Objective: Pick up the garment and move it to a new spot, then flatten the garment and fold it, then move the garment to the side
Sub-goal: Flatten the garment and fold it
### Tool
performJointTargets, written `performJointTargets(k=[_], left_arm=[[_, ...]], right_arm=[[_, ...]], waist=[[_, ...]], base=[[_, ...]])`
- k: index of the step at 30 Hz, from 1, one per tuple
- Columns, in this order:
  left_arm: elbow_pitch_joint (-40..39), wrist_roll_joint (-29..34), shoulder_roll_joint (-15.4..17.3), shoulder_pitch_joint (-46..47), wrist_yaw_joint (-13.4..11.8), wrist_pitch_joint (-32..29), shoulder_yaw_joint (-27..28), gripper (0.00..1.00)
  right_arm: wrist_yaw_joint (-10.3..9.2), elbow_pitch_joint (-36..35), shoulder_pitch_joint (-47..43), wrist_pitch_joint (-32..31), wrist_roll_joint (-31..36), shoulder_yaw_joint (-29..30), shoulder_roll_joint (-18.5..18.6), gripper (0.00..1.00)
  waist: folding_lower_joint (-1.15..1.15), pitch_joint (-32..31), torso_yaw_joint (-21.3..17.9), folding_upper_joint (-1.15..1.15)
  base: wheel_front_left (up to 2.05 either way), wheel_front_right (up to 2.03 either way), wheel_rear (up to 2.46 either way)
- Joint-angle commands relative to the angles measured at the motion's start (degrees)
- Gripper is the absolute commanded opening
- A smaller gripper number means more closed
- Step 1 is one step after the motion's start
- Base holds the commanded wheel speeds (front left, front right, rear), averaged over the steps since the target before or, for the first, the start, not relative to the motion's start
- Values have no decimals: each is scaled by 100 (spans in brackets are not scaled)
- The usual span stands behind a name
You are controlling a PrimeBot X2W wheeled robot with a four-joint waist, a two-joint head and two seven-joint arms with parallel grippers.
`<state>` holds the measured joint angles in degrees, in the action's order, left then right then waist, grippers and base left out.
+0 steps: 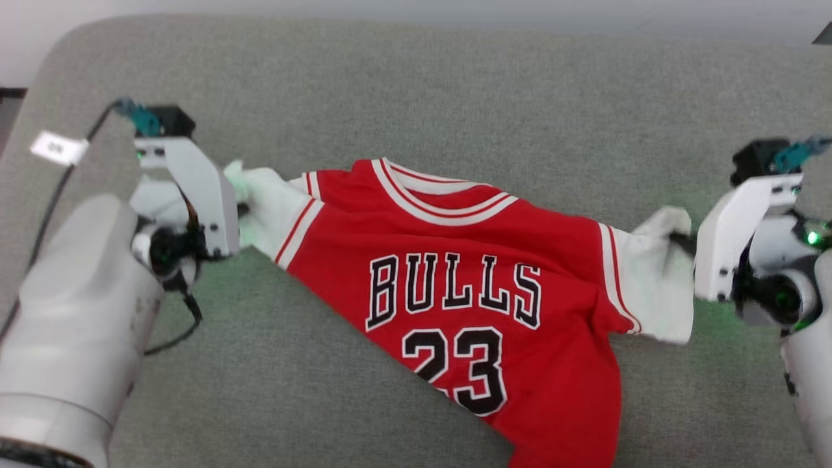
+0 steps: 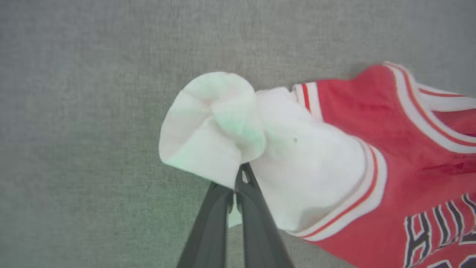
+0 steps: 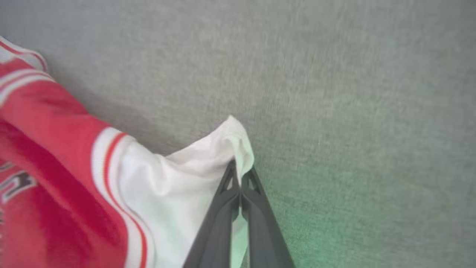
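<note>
1. A grey cloth-covered counter (image 1: 416, 84) lies under everything; a rounded corner is seen at its far left.
2. A red shirt (image 1: 468, 260) is held spread over the middle of the counter, chest side up. It is stretched between the two tools, and its hem is cut off by the bottom edge of the head view.
3. Across the chest the lettering (image 1: 455, 289) "BULLS" can be read in black capitals outlined in white. Beneath it the number (image 1: 458, 367) "23" is printed in the same style.
4. A rounded collar (image 1: 435, 195) striped in red and white is turned toward the far side. Matching striped trim is seen where each sleeve joins the red body.
5. The white left sleeve (image 1: 273, 208) is clamped by the left tool (image 2: 240, 176), whose two dark fingers are pressed together on a bunched fold of its cuff.
6. The white right sleeve (image 1: 653, 286) is pinched at its outer corner by the right tool (image 3: 240, 175), fingers closed tight on the cloth.
7. A small white tag (image 1: 58, 148) is fixed to a black cable (image 1: 49, 201) at the left arm; dark print is visible on it, but it is too blurred to be read.
</note>
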<state>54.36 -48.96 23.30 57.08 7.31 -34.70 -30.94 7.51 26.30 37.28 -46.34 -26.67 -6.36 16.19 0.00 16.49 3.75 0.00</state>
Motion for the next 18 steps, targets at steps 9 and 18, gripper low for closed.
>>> performJointTargets(k=[9, 18], left_arm=[[-322, -5, 188, 867, 18, 214, -108, 0], [-595, 128, 374, 1726, 18, 658, -100, 0]], right_arm=[[-6, -418, 753, 671, -141, -6, 165, 0], [-6, -616, 1670, 1388, -253, -94, 50, 0]], waist=[[0, -665, -109, 0], [0, -1237, -238, 0]], base=[[0, 0, 0], [0, 0, 0]])
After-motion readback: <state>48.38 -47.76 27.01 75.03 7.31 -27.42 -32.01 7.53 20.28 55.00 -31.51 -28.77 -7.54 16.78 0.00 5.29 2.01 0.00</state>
